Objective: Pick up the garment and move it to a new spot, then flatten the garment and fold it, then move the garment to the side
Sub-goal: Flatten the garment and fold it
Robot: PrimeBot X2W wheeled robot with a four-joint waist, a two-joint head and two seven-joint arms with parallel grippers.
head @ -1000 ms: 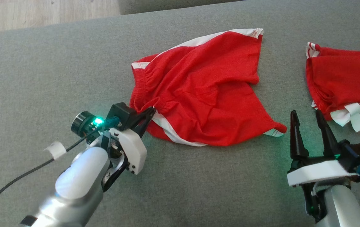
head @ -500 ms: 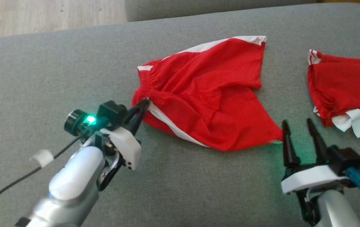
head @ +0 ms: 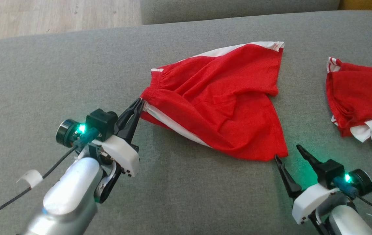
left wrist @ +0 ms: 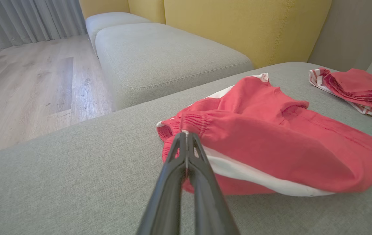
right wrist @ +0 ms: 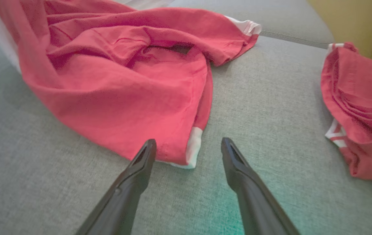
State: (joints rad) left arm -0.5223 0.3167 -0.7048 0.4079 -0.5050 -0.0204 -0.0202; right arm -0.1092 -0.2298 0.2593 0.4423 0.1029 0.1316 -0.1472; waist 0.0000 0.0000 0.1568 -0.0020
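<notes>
The red shorts [head: 225, 104], with white side stripes, lie rumpled on the grey cushion [head: 58, 81], a little toward 1 o'clock from the middle of the head view. The left gripper [head: 139, 103] reaches them from 8 o'clock. Its two fingers are pressed tight together on the gathered waistband at the shorts' 9 o'clock corner. The cloth there is drawn up off the cushion into a ridge, with a white stripe running away from the pinch toward 4 o'clock. The right gripper [head: 288, 153] sits at the shorts' 5 o'clock corner with its jaws spread wide and nothing between them held. In the right wrist view the white-edged hem corner lies between the two fingertips. Whether either tip touches the cloth cannot be told. A second red garment [head: 362, 98] with white trim lies folded at 3 o'clock, well apart from the shorts. Wooden floor [head: 42, 16] shows at 11 o'clock, past the cushion's edge, and another grey cushion [head: 238, 8] lies at 12 o'clock.
</notes>
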